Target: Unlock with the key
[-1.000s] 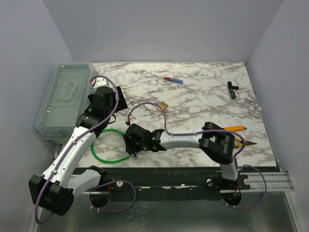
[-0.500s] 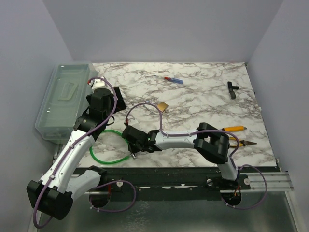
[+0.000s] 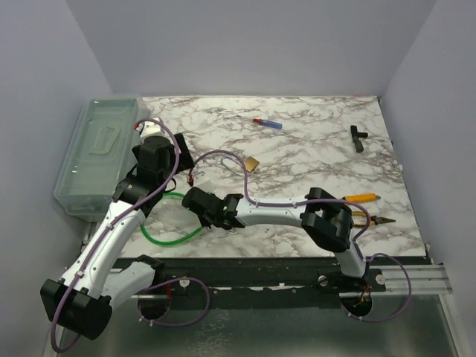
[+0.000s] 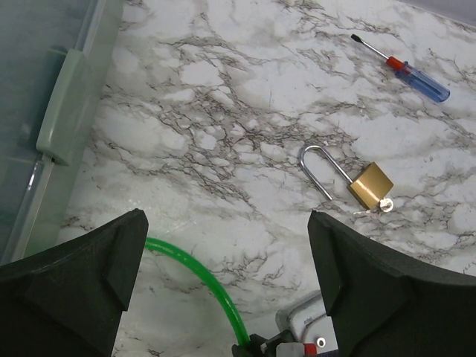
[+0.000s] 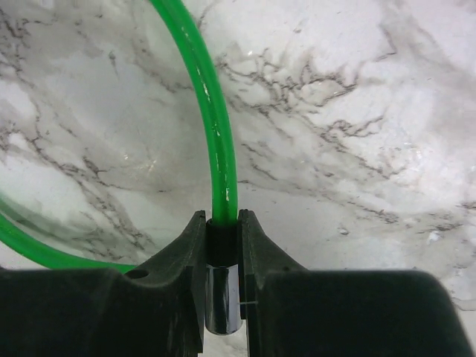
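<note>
A small brass padlock (image 4: pixel 370 184) (image 3: pixel 252 162) lies on the marble table with its shackle up. The tiny silvery key (image 4: pixel 384 206) sits at the padlock's lower corner, too small to make out from above. My left gripper (image 4: pixel 225 223) (image 3: pixel 167 152) hovers open over the table left of the padlock, nothing between its fingers. My right gripper (image 5: pixel 222 223) (image 3: pixel 192 198) is shut on the black collar and metal tip of the green cable (image 5: pixel 219 134) (image 4: pixel 193 271) (image 3: pixel 167 238), well away from the padlock.
A clear lidded bin (image 3: pixel 100 152) (image 4: pixel 44 89) stands at the left edge. A red-and-blue screwdriver (image 3: pixel 268 123) (image 4: pixel 413 74) lies at the back. A black tool (image 3: pixel 358 137) lies at the back right; a yellow utility knife and pliers (image 3: pixel 378 220) lie near the right arm.
My right gripper has closed on the green cable's end and moved up and to the left, dragging the cable loop with it. The left arm has barely shifted.
</note>
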